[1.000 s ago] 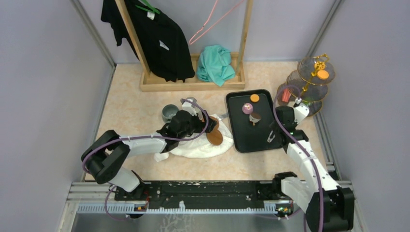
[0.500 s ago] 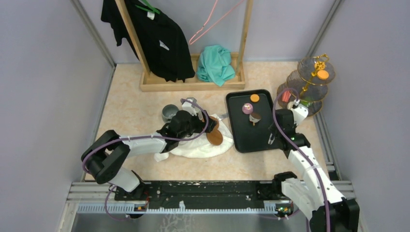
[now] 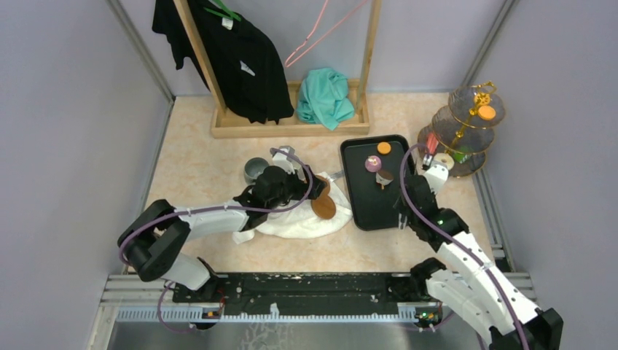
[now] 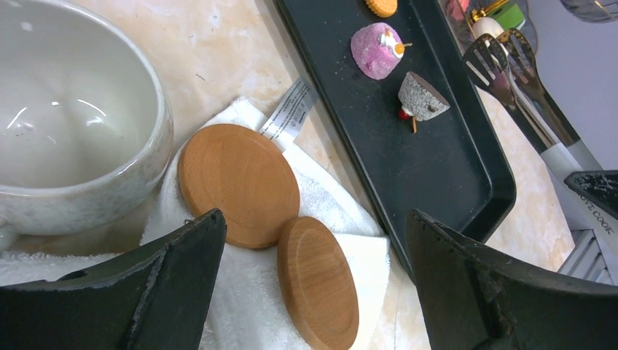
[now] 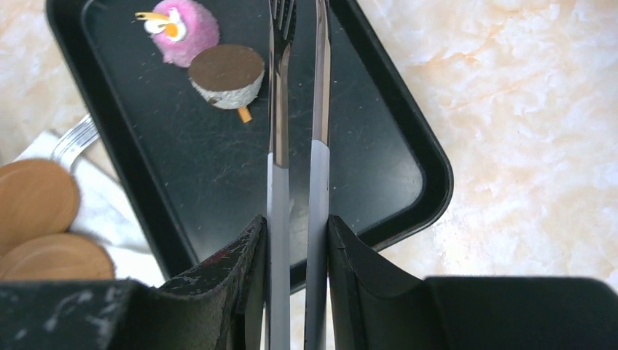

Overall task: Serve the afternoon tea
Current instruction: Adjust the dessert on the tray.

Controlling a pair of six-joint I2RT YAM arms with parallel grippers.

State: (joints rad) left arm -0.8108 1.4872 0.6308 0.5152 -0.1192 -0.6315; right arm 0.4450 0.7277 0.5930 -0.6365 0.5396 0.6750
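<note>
**A:** What does the right gripper hold?

**B:** The right gripper is closed on the tongs. Its two fingers press the pale handles from both sides. The tongs point away from it over the tray, with their two arms close together.

**A:** And what lies on the tray?

**B:** A brown-topped sweet lies just beside the tongs. A pink sweet is just past it, toward the tray's far edge. An orange disc lies at the far edge itself.

**A:** Where is the stand?

**B:** The stand is upright at the table's right edge, toward the far right corner and near the tray's far right corner. A second orange disc lies on its top tier. The lower tiers carry small pieces, but I cannot tell them well.

**A:** And the left gripper?

**B:** The left gripper is wide open and holds nothing. It hangs over a white towel near the middle of the table, just left of the tray. Two round wooden coasters lie on the towel, touching edge to edge. The mug stands upright at the towel's far left side, a clear gap away from the coasters and well apart from the stand.
</note>
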